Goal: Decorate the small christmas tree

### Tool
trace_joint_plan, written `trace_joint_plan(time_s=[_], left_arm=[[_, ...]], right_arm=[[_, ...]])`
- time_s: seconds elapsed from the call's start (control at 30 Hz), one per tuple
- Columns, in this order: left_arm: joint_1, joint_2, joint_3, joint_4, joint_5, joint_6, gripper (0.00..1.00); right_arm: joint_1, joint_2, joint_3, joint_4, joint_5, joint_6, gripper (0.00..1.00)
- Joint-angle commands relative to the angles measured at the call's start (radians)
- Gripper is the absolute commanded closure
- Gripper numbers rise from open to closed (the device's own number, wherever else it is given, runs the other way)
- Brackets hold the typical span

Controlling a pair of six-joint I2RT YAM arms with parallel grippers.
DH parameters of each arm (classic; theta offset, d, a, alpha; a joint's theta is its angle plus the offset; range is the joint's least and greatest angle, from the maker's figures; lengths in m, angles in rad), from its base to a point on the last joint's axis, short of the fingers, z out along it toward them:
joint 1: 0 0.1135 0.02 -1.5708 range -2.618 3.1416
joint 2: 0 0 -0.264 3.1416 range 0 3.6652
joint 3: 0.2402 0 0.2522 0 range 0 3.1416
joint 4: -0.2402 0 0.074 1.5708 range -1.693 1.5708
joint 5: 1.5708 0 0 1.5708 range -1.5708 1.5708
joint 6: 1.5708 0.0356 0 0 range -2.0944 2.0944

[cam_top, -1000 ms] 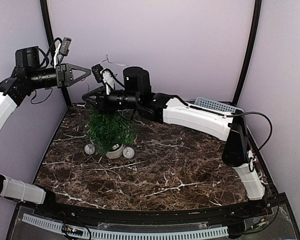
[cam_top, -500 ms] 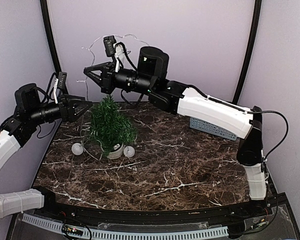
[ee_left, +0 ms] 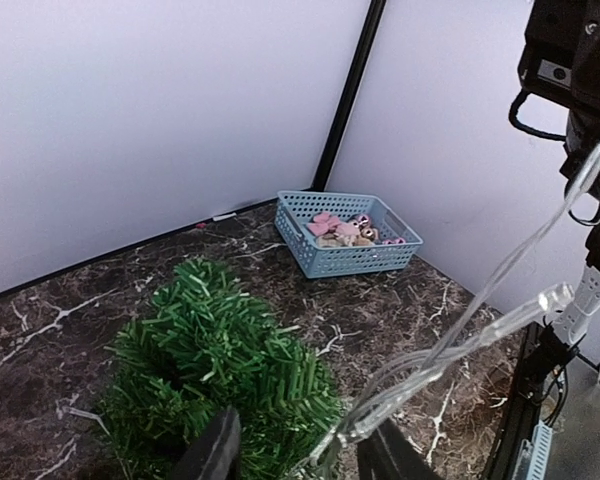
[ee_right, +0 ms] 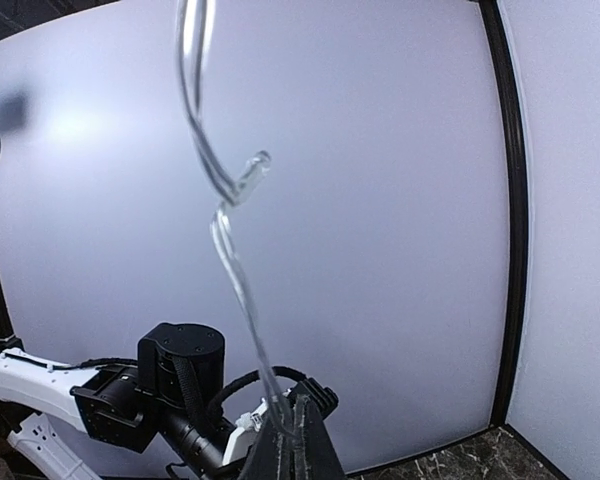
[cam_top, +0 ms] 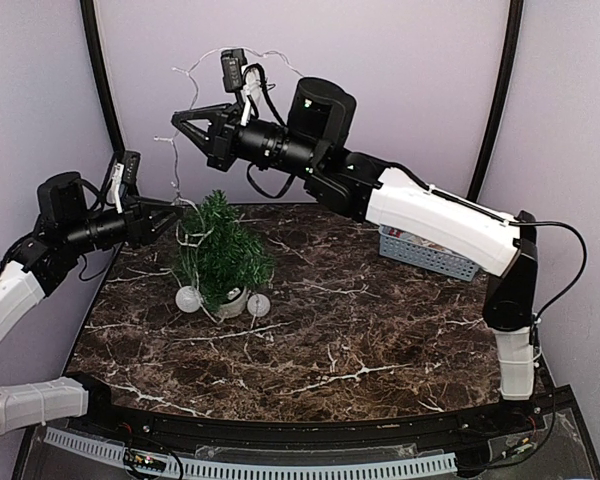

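Flanking small christmas tree [cam_top: 220,255]: left claw [cam_top: 183,213]

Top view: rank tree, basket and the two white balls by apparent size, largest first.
1. Tree
2. Basket, though the right arm hides part of it
3. Left ball and right ball: these look alike, so no ranking between them

Blue plastic basket [cam_top: 427,250] sits far right on the dark marble table [cam_top: 360,330], pink bits [ee_left: 330,225] inside. White bauble [cam_top: 188,298] mid-left, 2nd bauble [cam_top: 257,305] to its right, apart. Clear light string [ee_left: 450,360] hangs slack thru the air.
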Motion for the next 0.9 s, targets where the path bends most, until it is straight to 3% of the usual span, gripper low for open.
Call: trace_joint_plan(time_s=[0.0,0.07,0.13,0.47,0.7,0.77,0.87], left_arm=[[-0.006,-0.045,-0.026,0.029,0.014,-0.013,0.49],[-0.006,-0.047,-0.017,0.061,0.054,-0.041,0.3],[-0.006,-0.036,0.013,0.075,0.099,-0.062,0.25],[-0.006,0.085,0.189,0.111,0.247,-0.076,0.16],[-0.006,0.099,0.211,0.125,0.304,-0.06,0.07],[-0.006,0.101,0.211,0.126,0.302,-0.063,0.11],[-0.006,0.123,0.221,0.13,0.333,-0.08,0.4]], right_arm=[[0.012,-0.046,-0.02,0.025,0.023,0.003,1.0],[0.012,-0.046,-0.023,0.017,0.023,0.002,1.0],[0.012,-0.046,-0.02,0.008,0.021,0.002,1.0],[0.015,-0.037,0.001,-0.025,-0.002,-0.001,1.0],[0.017,-0.036,0.005,-0.029,-0.012,0.002,1.0],[0.018,-0.036,0.008,-0.027,-0.017,0.004,1.0],[0.018,-0.033,0.011,-0.03,-0.014,0.004,1.0]])
